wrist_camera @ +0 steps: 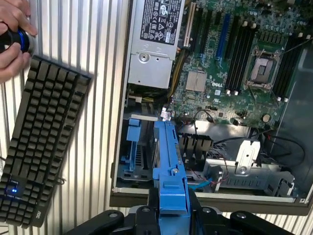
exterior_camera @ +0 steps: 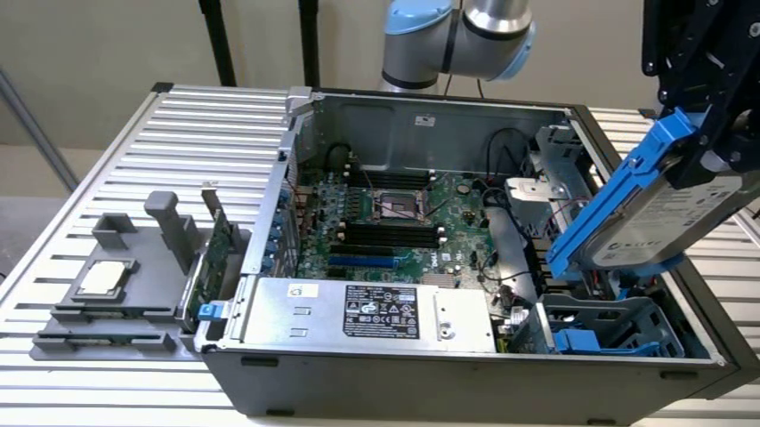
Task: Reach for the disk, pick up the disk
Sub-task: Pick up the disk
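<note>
Clamped between the black gripper fingers, the blue frame edge of the disk runs straight out from the wrist camera. Jaws are pinching the frame on both sides. In the exterior view the gripper holds the disk lifted clear above the open computer case, at the exterior view's right, tilted with its silver face and white label toward the camera and the blue frame along its upper edge. The disk touches nothing but the gripper.

Below it, inside the case, stands an empty blue drive bay. A green motherboard lies across the case floor, with a silver power supply bearing a black label at the near wall. The case rests on a ribbed metal table. To the exterior view's left of the case, a grey tray carries a small square chip.

In the wrist view, a black keyboard lies on the table beside the case, and a person's hand grips a dark round object at its far corner.
</note>
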Controlling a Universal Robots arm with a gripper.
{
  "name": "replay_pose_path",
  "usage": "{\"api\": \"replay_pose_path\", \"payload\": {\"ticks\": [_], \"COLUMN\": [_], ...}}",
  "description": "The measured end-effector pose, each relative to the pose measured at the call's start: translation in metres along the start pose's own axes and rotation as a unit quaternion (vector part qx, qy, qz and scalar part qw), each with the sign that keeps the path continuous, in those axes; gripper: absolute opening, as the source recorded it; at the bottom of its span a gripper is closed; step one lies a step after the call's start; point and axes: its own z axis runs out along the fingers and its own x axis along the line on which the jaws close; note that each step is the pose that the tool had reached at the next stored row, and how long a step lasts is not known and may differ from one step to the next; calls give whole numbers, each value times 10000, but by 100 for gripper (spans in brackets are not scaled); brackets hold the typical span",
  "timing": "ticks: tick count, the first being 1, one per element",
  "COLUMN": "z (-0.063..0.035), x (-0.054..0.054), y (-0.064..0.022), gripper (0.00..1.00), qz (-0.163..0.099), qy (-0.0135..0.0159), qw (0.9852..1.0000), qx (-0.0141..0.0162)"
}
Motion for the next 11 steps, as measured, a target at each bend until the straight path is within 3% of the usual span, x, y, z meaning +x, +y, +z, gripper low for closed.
{"api": "replay_pose_path", "payload": {"ticks": [11], "z": [33], "x": [17], "y": [-81], "gripper": [33], "qz": [181], "qy": [40], "qw": [9998], "qx": [23]}}
